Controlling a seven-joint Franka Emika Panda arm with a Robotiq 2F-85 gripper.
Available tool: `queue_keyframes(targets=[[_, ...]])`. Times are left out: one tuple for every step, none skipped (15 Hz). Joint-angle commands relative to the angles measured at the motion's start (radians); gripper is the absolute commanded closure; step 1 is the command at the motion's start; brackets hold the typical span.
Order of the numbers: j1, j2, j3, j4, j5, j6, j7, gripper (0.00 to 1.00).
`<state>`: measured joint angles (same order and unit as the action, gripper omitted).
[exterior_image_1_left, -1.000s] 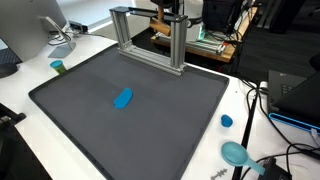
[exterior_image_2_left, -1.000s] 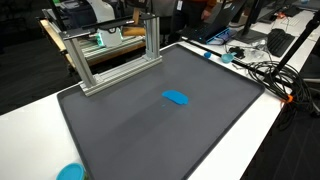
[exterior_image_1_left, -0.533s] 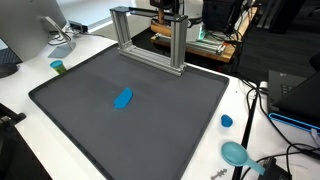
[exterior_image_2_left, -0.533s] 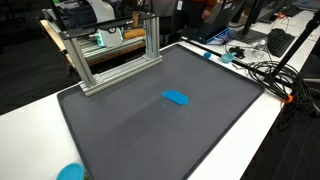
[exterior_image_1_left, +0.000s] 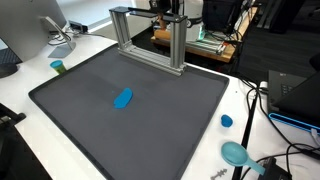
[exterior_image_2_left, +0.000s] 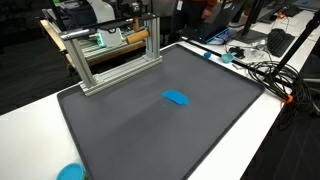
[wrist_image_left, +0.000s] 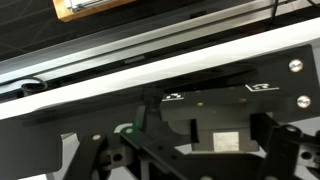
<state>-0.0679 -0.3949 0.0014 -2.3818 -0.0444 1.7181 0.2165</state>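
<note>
A small blue oblong object (exterior_image_1_left: 123, 98) (exterior_image_2_left: 177, 97) lies flat near the middle of a dark grey mat (exterior_image_1_left: 160, 130) (exterior_image_2_left: 140, 135), with nothing touching it. My gripper (wrist_image_left: 228, 140) shows in the wrist view with its two dark fingers (wrist_image_left: 195, 132) standing apart and nothing gripped between them. It faces a black plate with small marker tags and screws, far from the blue object. In both exterior views only a dark bit of the arm (exterior_image_1_left: 172, 8) shows at the top edge, behind an aluminium frame (exterior_image_1_left: 150, 40) (exterior_image_2_left: 110, 55).
The aluminium frame stands on the mat's far edge. A small teal cup (exterior_image_1_left: 58, 67), a blue cap (exterior_image_1_left: 227, 121) and a teal round dish (exterior_image_1_left: 236, 153) (exterior_image_2_left: 70, 172) sit on the white table around the mat. Cables (exterior_image_2_left: 265, 70) and equipment crowd one side.
</note>
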Motion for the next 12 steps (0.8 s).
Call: queue_keyframes(targets=[[0.004,-0.046,0.02,-0.033,-0.037,-0.018,0.013,0.0],[0.009,-0.05,0.013,-0.035,-0.01,-0.017,0.003,0.0],[0.012,-0.05,0.007,-0.034,0.007,-0.022,-0.013,0.0],[0.014,-0.052,0.004,-0.034,0.011,-0.025,-0.02,0.0],[0.015,-0.053,0.0,-0.036,0.02,-0.024,-0.029,0.0],[0.018,-0.053,-0.015,-0.036,0.061,-0.024,-0.047,0.0],[0.015,-0.051,-0.019,-0.038,0.07,-0.028,-0.047,0.0],[0.013,-0.051,-0.024,-0.04,0.08,-0.026,-0.054,0.0],[0.012,-0.05,-0.028,-0.042,0.085,-0.025,-0.058,0.0],[0.011,-0.048,-0.032,-0.044,0.089,-0.024,-0.059,0.25],[0.011,-0.047,-0.036,-0.045,0.096,-0.026,-0.064,0.26],[0.014,-0.043,-0.041,-0.044,0.112,-0.032,-0.078,0.07]])
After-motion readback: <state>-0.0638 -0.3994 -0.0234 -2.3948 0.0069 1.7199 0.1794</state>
